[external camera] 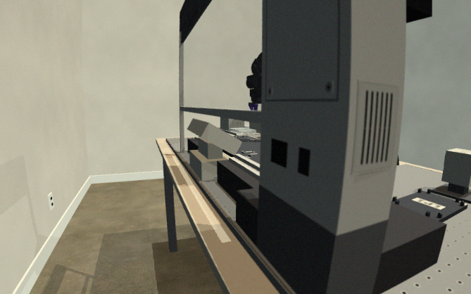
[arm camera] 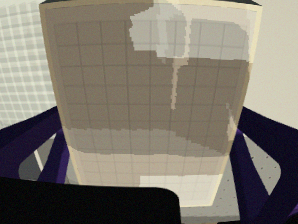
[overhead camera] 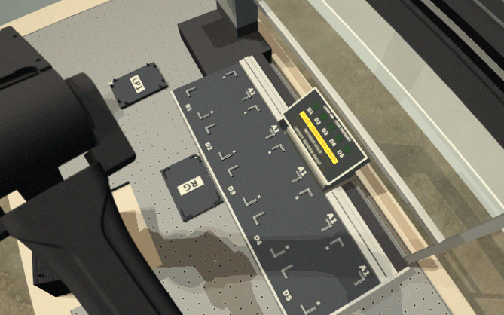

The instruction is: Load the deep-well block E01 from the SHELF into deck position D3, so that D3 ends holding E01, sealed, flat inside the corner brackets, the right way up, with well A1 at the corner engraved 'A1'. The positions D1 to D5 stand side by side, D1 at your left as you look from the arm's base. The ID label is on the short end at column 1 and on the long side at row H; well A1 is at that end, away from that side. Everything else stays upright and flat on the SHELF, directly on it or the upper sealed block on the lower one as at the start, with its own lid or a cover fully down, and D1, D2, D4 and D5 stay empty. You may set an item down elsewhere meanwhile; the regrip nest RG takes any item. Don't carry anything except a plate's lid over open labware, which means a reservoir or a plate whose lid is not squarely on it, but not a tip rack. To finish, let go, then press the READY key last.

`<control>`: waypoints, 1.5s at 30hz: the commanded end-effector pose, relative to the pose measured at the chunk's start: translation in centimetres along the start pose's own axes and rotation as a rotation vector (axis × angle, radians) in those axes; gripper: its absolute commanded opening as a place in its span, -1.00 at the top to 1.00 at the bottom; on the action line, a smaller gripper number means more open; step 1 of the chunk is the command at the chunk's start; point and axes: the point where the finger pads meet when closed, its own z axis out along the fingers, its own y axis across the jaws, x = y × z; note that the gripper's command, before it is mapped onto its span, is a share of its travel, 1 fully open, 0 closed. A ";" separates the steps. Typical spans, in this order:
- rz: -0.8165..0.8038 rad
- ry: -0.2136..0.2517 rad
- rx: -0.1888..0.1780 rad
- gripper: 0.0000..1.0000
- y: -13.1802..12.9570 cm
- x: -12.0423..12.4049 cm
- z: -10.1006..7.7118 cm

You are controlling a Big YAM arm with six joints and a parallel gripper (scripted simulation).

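In your wrist view the gripper (arm camera: 148, 163) is clamped on a pale, sealed block (arm camera: 149, 90) whose top shows a fine grid of wells under a film; the purple fingers press against its two long sides, one at the left and one at the right, and the block fills most of the picture. Its label is out of sight here, so you cannot tell from this view which block it is, nor which end faces away. To its left you can see part of a white gridded item (arm camera: 20, 63) lying just beside it, too cropped to name. In the top view the black arm (overhead camera: 50, 188) covers the lower left and hides the gripper and the block entirely. The long dark deck (overhead camera: 269, 188) runs diagonally with its five marked places, D1 at the upper end and D5 at the lower; the place marked D3 (overhead camera: 273, 184) holds nothing between its corner brackets, and the same goes for the other four. A small dark pad marked RG (overhead camera: 190, 185) lies just beside the deck near D3, and another marked LP1 (overhead camera: 138, 84) lies well apart from it toward the top. A tilted panel with a yellow bar (overhead camera: 324, 136) stands at the far edge of the deck. In the outside view a large grey cabinet (external camera: 331, 127) blocks most of the bench, and only the purple fingertips (external camera: 253, 106) and the dark wrist above them peek out at its left edge
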 end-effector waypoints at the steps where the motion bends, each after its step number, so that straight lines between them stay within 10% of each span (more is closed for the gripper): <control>1: -0.006 -0.043 -0.009 1.00 0.6 -1.4 -1.4; 45: -0.014 -0.082 -0.015 1.00 0.7 -2.2 -9.4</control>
